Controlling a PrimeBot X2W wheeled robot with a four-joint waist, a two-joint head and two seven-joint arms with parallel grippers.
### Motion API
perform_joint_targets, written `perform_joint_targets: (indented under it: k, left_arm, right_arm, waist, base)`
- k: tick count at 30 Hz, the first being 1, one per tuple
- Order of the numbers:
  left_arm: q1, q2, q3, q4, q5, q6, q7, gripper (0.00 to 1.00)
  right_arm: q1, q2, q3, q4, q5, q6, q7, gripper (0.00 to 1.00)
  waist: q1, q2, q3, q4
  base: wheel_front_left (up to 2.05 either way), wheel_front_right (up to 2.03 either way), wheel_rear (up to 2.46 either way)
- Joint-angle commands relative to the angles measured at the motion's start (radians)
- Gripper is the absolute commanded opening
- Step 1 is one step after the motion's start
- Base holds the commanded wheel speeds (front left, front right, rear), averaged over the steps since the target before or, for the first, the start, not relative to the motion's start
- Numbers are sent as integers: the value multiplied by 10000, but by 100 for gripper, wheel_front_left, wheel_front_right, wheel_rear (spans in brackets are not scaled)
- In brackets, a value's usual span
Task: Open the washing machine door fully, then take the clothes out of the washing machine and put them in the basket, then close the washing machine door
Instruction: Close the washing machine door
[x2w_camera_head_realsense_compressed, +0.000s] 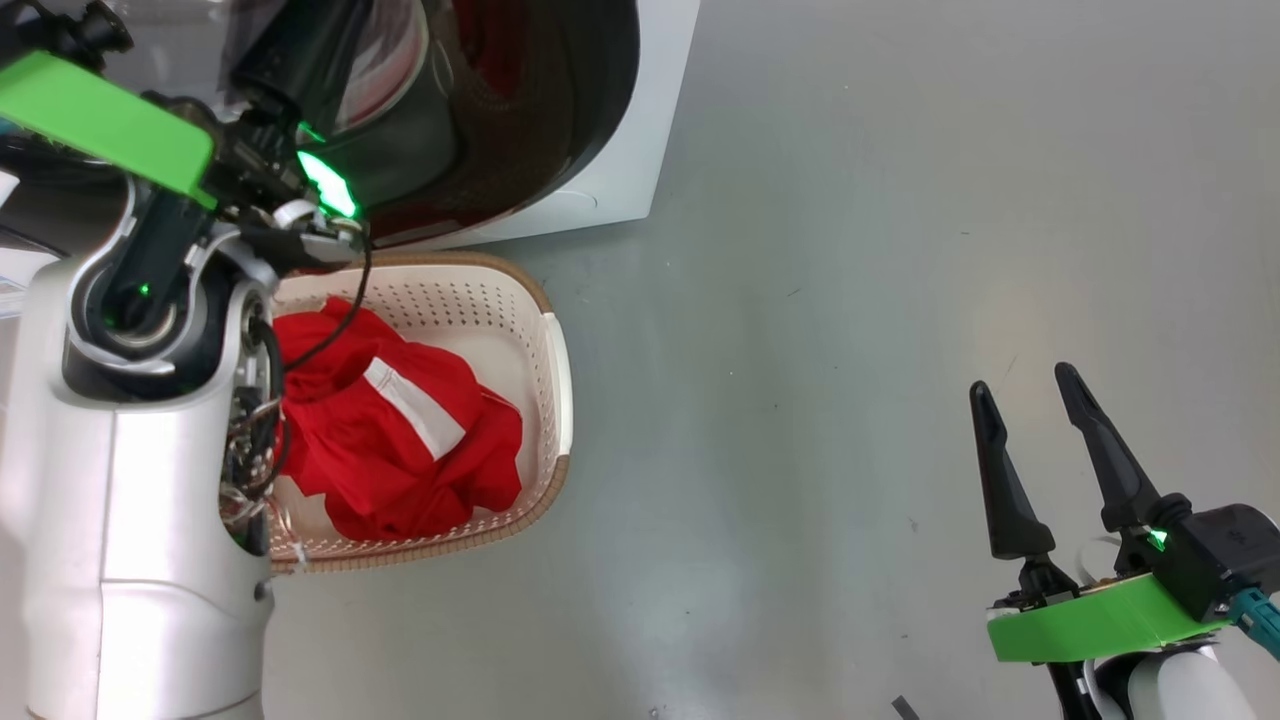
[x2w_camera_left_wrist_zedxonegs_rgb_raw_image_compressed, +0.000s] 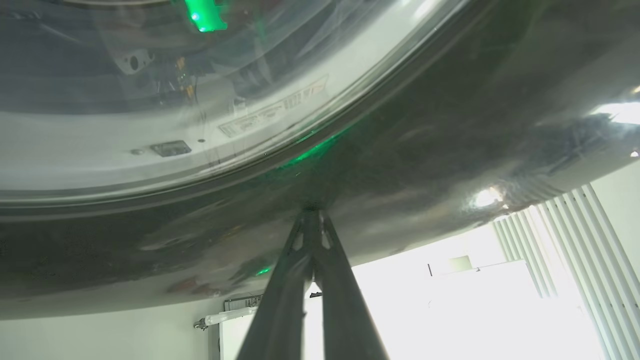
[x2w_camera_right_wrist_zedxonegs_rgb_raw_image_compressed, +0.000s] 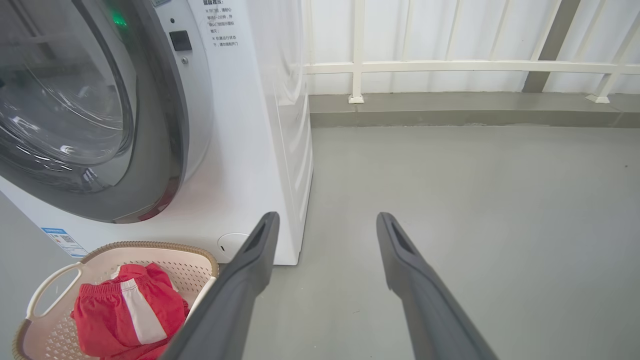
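Pushing on the glossy black rim of the washing machine door (x2w_camera_left_wrist_zedxonegs_rgb_raw_image_compressed: 425, 165) with the left pincer (x2w_camera_left_wrist_zedxonegs_rgb_raw_image_compressed: 312, 214), tips pressed together, with the clothes (x2w_camera_head_realsense_compressed: 390, 440) heaped in the basket (x2w_camera_head_realsense_compressed: 557, 370) just below. Holding the right pincer (x2w_camera_head_realsense_compressed: 1020, 382) spread apart over the floor (x2w_camera_head_realsense_compressed: 800, 450). Risking perhaps a skid off that slick curve, leaving the door unlatched on the washing machine (x2w_camera_right_wrist_zedxonegs_rgb_raw_image_compressed: 240, 150).

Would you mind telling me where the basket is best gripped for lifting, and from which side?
Probably by the pale loop handle at the end of the basket that faces the bare floor, coming from the robot's right, where the open right gripper hovers. The handles look like slim bars over a gap, and the clothes are heaped close to that end.
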Motion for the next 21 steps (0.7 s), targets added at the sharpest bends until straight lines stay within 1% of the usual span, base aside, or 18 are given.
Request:
perform_joint_targets:
  k: [1,8,11,14,15,16,17,18,21]
  left_arm:
    - [-252,242,180,-161,-18,-179,22,0]
    - [-118,251,77,-165,146,-311,-8,0]
    - [145,256,-68,-437,277,-394,29,0]
    - [730,336,-316,-1004,721,-408,-98,0]
    - [886,366,-367,-1170,886,-398,-198,7]
    - [1049,417,-433,-1345,1077,-396,-288,39]
    - [1226,463,-498,-1526,1266,-388,-382,61]
    - [1410,490,-550,-1700,1422,-364,-473,100]
    - [2013,721,-723,-2204,2236,-285,-944,100]
  right_arm:
    - [-199,-133,248,-190,-44,63,-65,100]
    - [-197,-133,230,-143,-2,63,-65,100]
    - [-187,-133,190,-122,27,63,-65,100]
    - [-160,-133,204,-127,49,63,-65,100]
    - [-150,-133,192,-122,45,63,-65,100]
    - [-139,-133,186,-114,43,63,-65,100]
    - [-125,-133,179,-104,43,63,-65,100]
    - [-111,-133,171,-98,47,63,-65,100]
    - [-50,-133,188,-82,71,63,-65,100]
  waist:
    - [0,-1,9,-15]
    - [0,-1,-80,30]
    - [0,-1,-173,112]
    - [0,-1,-318,255]
    - [0,-1,-359,308]
    - [0,-1,-407,356]
    - [0,-1,-458,408]
    - [0,-1,-510,459]
    - [0,-1,-694,611]
  base:
    - [0,0,0]
    - [0,0,0]
    - [0,0,0]
    - [0,0,0]
    - [0,0,0]
    - [0,0,0]
    - [0,0,0]
    - [0,0,0]
    - [0,0,0]
